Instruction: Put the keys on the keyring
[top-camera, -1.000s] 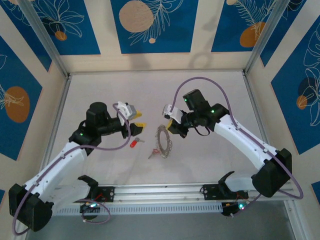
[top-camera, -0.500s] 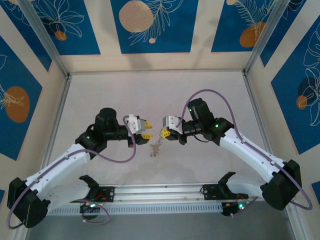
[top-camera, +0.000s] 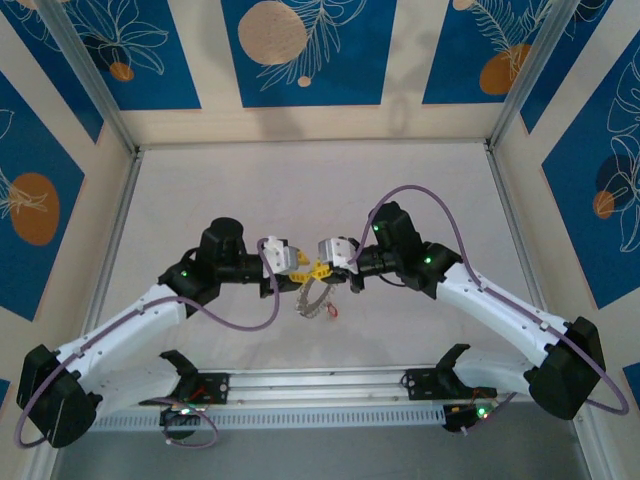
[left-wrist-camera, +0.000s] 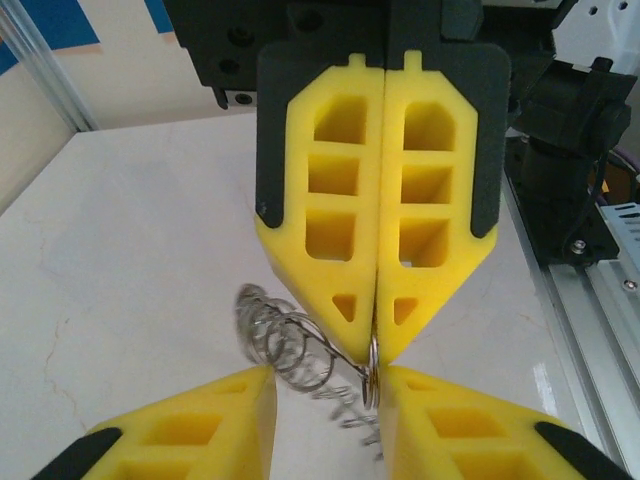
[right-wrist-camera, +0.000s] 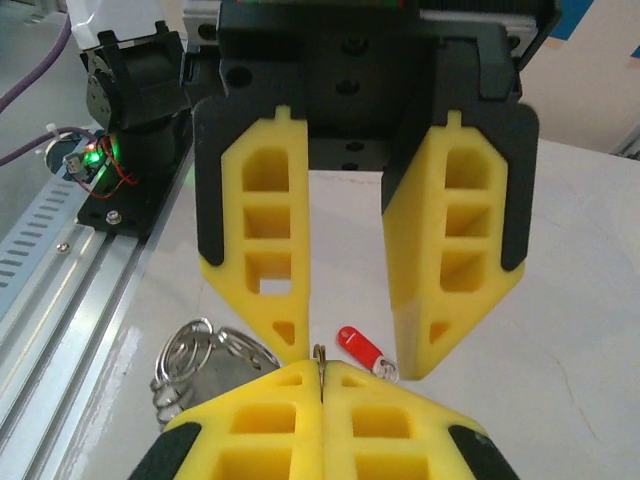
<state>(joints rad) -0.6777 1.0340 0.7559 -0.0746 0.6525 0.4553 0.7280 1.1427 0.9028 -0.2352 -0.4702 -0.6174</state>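
No text or number can be read (wall panels carry drawings).

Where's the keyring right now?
Top view, centre: the keyring is pinched in the right tool, opposite the left tool, with a red key nearby.

The desk is a pale, off-white slab with a faint marbled grain. It is evenly lit and carries only soft shadows. Cream walls close it in on three sides: a back wall, a left wall and a right wall. Each wall carries blue panels drawn with white leaf outlines and orange discs. Silvery metal posts slant up from the desk's two far corners. Along the near edge runs an aluminium rail, with a slotted strip just below it and a grey surface beyond that.
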